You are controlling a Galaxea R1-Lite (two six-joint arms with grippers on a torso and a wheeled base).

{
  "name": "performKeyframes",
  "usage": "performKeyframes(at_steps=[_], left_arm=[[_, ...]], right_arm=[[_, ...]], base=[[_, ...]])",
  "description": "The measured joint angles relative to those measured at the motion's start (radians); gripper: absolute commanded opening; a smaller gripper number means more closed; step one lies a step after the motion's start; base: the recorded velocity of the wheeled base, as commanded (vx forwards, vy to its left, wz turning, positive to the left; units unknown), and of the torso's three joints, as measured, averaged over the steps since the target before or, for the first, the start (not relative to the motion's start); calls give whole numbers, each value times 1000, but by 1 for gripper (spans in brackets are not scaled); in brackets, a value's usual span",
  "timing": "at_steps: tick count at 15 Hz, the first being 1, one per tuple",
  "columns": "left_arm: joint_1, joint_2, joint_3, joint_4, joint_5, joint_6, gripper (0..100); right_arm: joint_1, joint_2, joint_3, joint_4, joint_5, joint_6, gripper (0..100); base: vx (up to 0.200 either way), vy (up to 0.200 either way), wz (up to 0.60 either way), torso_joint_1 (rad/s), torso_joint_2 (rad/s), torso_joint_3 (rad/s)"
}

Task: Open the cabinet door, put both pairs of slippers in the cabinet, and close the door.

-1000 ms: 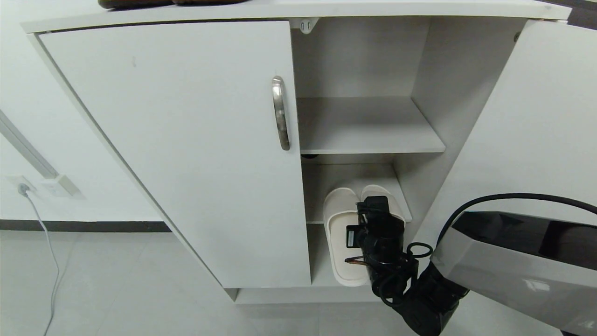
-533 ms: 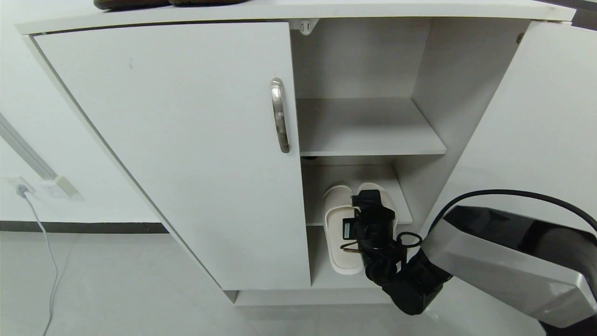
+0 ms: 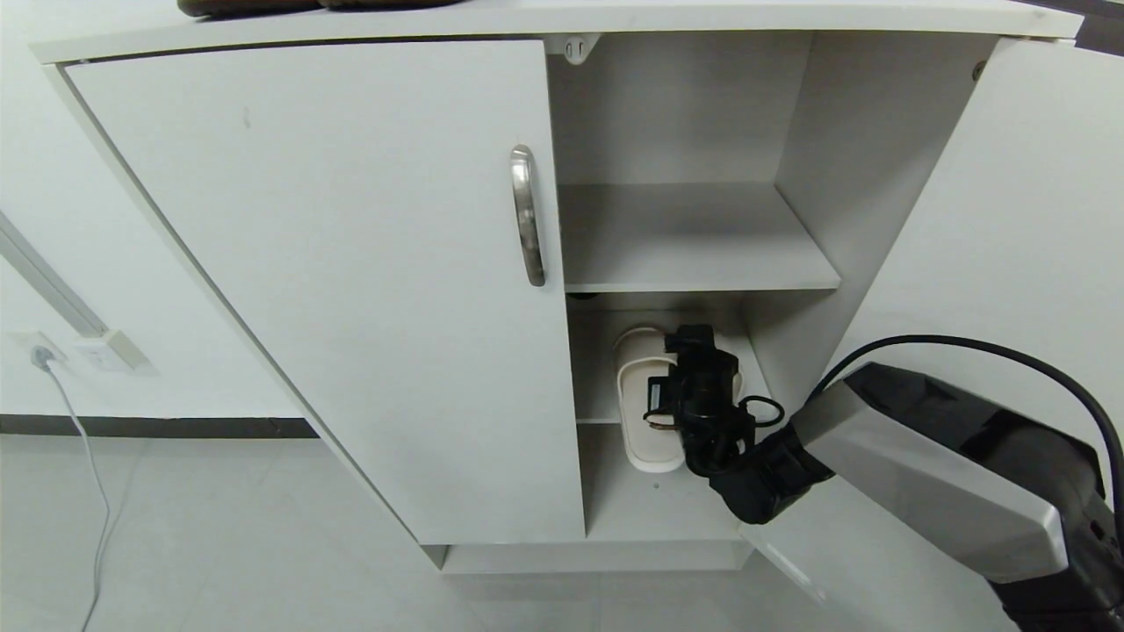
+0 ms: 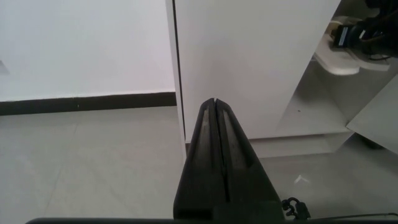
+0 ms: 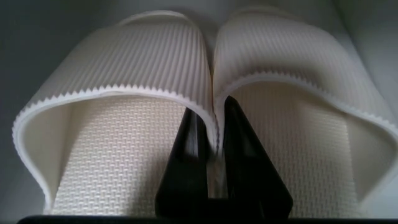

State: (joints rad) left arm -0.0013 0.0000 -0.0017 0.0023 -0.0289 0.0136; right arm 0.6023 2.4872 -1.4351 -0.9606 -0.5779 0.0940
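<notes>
Low and centre in the head view, the right gripper [image 5: 210, 115] is clamped on the meeting inner edges of the white slippers [image 3: 639, 412], whose heels jut past the lower shelf [image 3: 597, 377]; released here, I reckon they'd tip out.

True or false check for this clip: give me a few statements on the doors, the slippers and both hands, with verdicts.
1. The right door stands open. True.
2. The right hand pinches the white slippers by their meeting inner edges. True.
3. The white slippers lie on the upper shelf. False: the upper shelf is bare; they are one level below.
4. The left hand holds a slipper. False: the left hand is shut on nothing.
</notes>
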Motion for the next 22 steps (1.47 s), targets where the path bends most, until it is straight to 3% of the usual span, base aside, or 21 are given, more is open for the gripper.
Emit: performKeyframes(at_steps=[9,19,20,22], left_arm=[[0,0,0,0,0,2,0],[0,0,0,-1,-1,5,0],[0,0,0,-1,-1,5,0],[0,0,0,-1,-1,4,0]], right_arm=[[-16,63,-273,166,0,0,0],[-32,109,-336,197,0,0,0],[-32,111,-341,199,-1,1,100],[-32,114,-342,194,0,0,100]], base=[[0,0,0,0,0,0],[0,0,0,0,0,0],[0,0,0,0,0,0],[0,0,0,0,0,0]])
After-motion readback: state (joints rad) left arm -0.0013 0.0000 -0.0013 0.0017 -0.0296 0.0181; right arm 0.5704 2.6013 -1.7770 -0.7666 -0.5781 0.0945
